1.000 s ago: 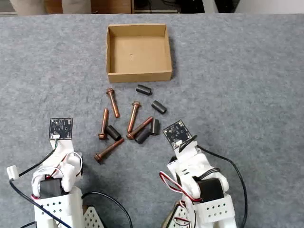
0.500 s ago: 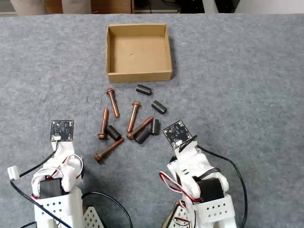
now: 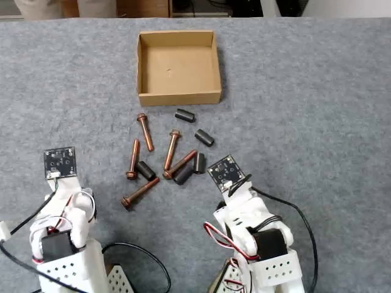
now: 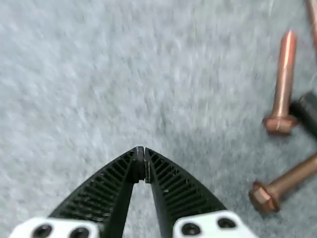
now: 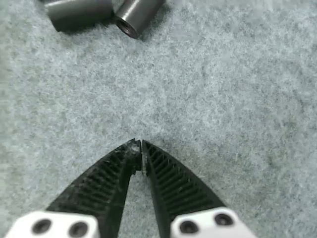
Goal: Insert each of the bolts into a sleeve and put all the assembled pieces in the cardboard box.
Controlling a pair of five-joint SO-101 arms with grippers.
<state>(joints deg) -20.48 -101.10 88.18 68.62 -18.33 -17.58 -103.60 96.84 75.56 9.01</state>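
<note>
My left end effector (image 4: pixel 140 162) and right end effector (image 5: pixel 138 150) are pinched closed, empty; I see copper bolts (image 3: pixel 145 132) and dark sleeves (image 3: pixel 184 115) loose beside the cardboard box (image 3: pixel 179 97).

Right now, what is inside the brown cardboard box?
Only the bare floor of the open brown cardboard box shows; the copper-coloured metal bolts and dark cylindrical sleeves lie outside it on the grey carpeted table. The near wall may cover a thin strip of floor.

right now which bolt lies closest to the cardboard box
The upper-left bolt, its head just off a corner of the cardboard box; the rest lie farther away.
</note>
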